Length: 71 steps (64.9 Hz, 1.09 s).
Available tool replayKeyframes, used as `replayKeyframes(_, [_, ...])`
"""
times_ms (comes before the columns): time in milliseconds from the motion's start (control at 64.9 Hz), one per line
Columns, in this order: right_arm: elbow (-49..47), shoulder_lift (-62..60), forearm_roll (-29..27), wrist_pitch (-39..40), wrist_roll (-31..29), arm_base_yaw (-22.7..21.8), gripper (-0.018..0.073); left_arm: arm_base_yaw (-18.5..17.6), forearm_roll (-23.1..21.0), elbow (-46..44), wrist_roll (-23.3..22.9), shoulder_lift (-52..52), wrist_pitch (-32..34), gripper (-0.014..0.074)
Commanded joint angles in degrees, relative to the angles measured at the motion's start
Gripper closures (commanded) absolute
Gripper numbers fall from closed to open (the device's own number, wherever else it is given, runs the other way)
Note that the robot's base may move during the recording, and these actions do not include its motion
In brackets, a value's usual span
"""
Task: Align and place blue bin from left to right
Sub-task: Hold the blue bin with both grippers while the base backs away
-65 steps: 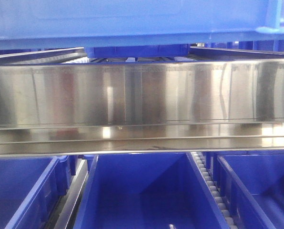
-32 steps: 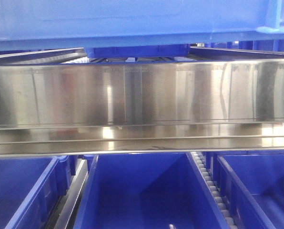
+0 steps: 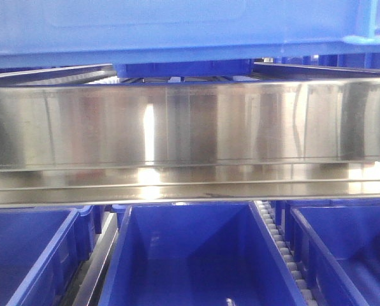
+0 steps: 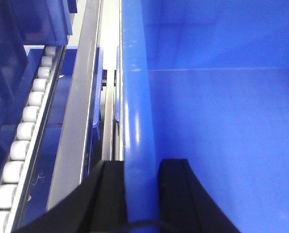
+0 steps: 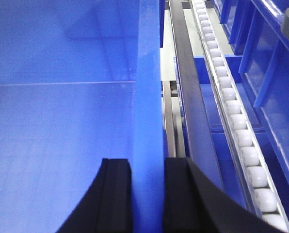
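Left hand [image 4: 140,196]: black fingers [image 4: 108,194] pinching the left wall rim of the large bright-blue rectangular plastic bin [image 4: 222,121]. Grey metal rail [image 4: 79,107] and white roller track [image 4: 25,128] run left of it. Front view: bin spans the top edge, above the brushed-steel shelf beam [image 3: 190,127]; darker blue open tubs [image 3: 190,255] below. Right hand [image 5: 148,194]: clamped on the bin's right wall rim, second roller track [image 5: 232,111] to its right.

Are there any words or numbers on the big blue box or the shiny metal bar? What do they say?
No text can be read in any view.
On the large bright-blue plastic bin: nothing, its walls are plain and carry no label.
On the shiny steel rail: faint tiny marks along its top edge, too blurred to read.
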State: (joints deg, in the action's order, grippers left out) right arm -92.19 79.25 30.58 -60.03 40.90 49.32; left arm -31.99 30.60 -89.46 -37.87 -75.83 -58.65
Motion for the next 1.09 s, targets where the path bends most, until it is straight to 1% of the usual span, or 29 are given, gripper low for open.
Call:
replayKeyframes(0, [-0.7, -1.0, 2.4, 5.7, -0.8, 0.0, 0.0638, -0.4, 0.7, -0.6, 0.4, 1.3, 4.0, 0.0708])
replayKeyframes(1078, [-0.7, -1.0, 2.4, 5.7, -0.8, 0.0, 0.0638, -0.4, 0.7, -0.6, 0.4, 1.3, 4.0, 0.0708])
